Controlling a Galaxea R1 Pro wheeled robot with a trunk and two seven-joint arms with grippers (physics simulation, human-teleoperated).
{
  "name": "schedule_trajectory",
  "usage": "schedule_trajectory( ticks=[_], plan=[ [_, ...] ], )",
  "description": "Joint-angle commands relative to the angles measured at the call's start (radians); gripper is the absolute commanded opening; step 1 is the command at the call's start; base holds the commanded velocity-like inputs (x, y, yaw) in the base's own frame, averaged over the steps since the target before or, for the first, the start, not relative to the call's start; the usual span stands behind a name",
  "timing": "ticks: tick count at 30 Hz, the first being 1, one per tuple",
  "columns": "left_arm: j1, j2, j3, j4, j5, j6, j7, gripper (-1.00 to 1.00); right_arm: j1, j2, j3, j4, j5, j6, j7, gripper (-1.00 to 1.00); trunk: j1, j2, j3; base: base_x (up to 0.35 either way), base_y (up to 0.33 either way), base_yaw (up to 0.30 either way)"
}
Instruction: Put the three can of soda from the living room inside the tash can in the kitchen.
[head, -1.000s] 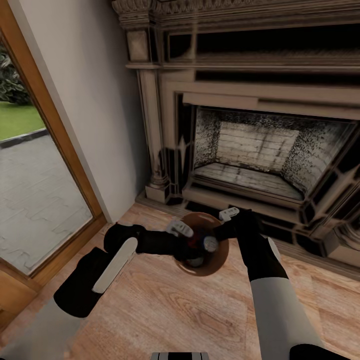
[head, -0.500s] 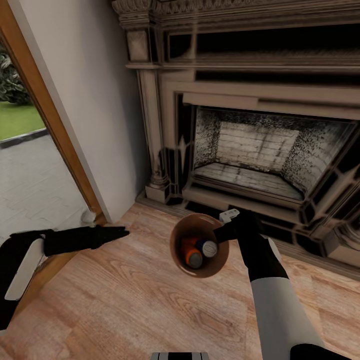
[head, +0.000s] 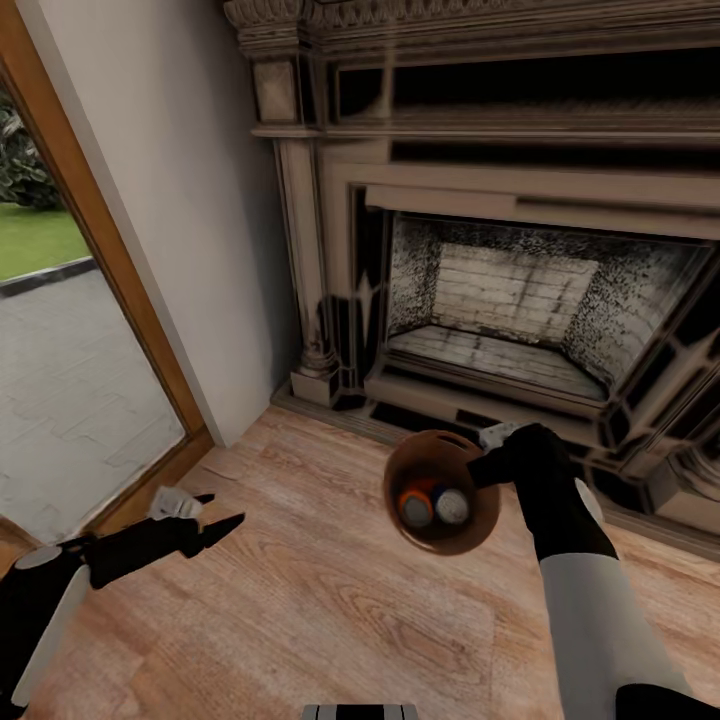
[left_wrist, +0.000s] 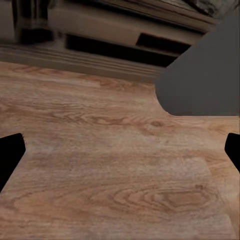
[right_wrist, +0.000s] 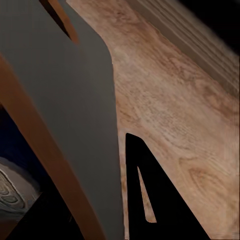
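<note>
Pinching the round tan-lined bin (head: 440, 535) by its rim, the right pincer (head: 497, 448) hangs above grained wood floor (head: 300, 610).

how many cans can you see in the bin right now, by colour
orange cans: 1
dark blue cans: 1
total visible: 2, both lying inside the tash can, which the right gripper holds at its rim. Anything lying deeper in the bin is hidden.
</note>
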Motion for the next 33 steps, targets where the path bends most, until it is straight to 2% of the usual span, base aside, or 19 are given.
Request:
schedule_trajectory(
  ticks=[1, 3, 4, 5, 6, 7, 9, 11, 12, 15, 19, 23, 25, 31, 33],
  plan=[
    [0.007, -0.007, 0.0, 0.008, 0.0, -0.016, 0.007, 1.0, -0.001, -0.014, -0.002, 0.006, -0.043, 0.014, 0.014, -1.0, 0.0, 0.0, 0.0, 0.0, 0.0, 0.0],
    [0.03, -0.032, 0.0, 0.052, -0.003, -0.107, 0.032, 1.0, -0.005, -0.1, -0.009, 0.058, -0.042, 0.014, 0.1, -1.0, 0.0, 0.0, 0.0, 0.0, 0.0, 0.0],
    [0.033, -0.035, 0.0, 0.06, -0.003, -0.122, 0.04, 1.0, -0.006, -0.119, -0.009, 0.075, -0.04, 0.014, 0.123, -1.0, 0.0, 0.0, 0.0, 0.0, 0.0, 0.0],
    [0.037, -0.04, 0.0, 0.075, -0.003, -0.144, 0.057, 1.0, -0.008, -0.153, -0.009, 0.113, -0.03, 0.014, 0.163, -1.0, 0.0, 0.0, 0.0, 0.0, 0.0, 0.0],
    [0.039, -0.042, 0.0, 0.082, -0.003, -0.152, 0.066, 1.0, -0.01, -0.169, -0.01, 0.136, -0.019, 0.014, 0.181, -1.0, 0.0, 0.0, 0.0, 0.0, 0.0, 0.0],
    [0.041, -0.044, -0.001, 0.099, -0.005, -0.164, 0.087, 1.0, -0.023, -0.202, -0.01, 0.194, 0.01, 0.014, 0.214, -1.0, 0.0, 0.0, -0.004, 0.0, 0.0, 0.0],
    [0.044, -0.048, -0.002, 0.127, -0.005, -0.18, 0.113, 1.0, -0.051, -0.237, -0.009, 0.28, 0.05, 0.014, 0.261, -1.0, 0.001, -0.001, -0.011, 0.0, 0.0, 0.0],
    [0.048, -0.051, -0.003, 0.142, -0.005, -0.196, 0.129, 1.0, -0.072, -0.253, -0.009, 0.336, 0.076, 0.014, 0.288, -1.0, 0.002, -0.001, -0.019, 0.0, 0.0, 0.0],
    [0.061, -0.055, -0.005, 0.158, -0.005, -0.225, 0.155, 1.0, -0.099, -0.279, -0.008, 0.405, 0.113, 0.014, 0.315, -1.0, 0.003, -0.001, -0.023, 0.0, 0.0, 0.0],
    [0.077, -0.059, -0.006, 0.166, -0.004, -0.252, 0.195, 1.0, -0.117, -0.306, -0.007, 0.454, 0.142, 0.014, 0.332, -1.0, 0.004, -0.002, -0.035, 0.0, 0.0, 0.0],
    [0.106, -0.061, -0.006, 0.16, -0.002, -0.28, 0.228, 1.0, -0.128, -0.335, -0.005, 0.482, 0.161, 0.014, 0.343, -1.0, 0.006, -0.003, -0.05, 0.0, 0.0, 0.0],
    [0.12, -0.061, -0.005, 0.159, -0.001, -0.32, 0.235, 1.0, -0.129, -0.349, -0.002, 0.487, 0.166, 0.014, 0.352, -1.0, 0.008, -0.004, -0.066, 0.0, 0.0, 0.0],
    [0.124, -0.061, -0.005, 0.158, 0.0, -0.335, 0.237, 1.0, -0.13, -0.354, -0.001, 0.487, 0.167, 0.014, 0.356, -1.0, 0.008, -0.004, -0.066, 0.0, 0.0, 0.0],
    [0.128, -0.061, -0.006, 0.162, -0.001, -0.346, 0.24, 1.0, -0.13, -0.366, 0.003, 0.486, 0.17, 0.014, 0.359, -1.0, 0.008, -0.004, -0.066, 0.0, 0.0, 0.0],
    [0.129, -0.061, -0.006, 0.163, -0.001, -0.346, 0.241, 1.0, -0.13, -0.368, 0.003, 0.486, 0.17, 0.014, 0.359, -1.0, 0.008, -0.005, -0.073, 0.0, 0.0, 0.0]
  ],
)
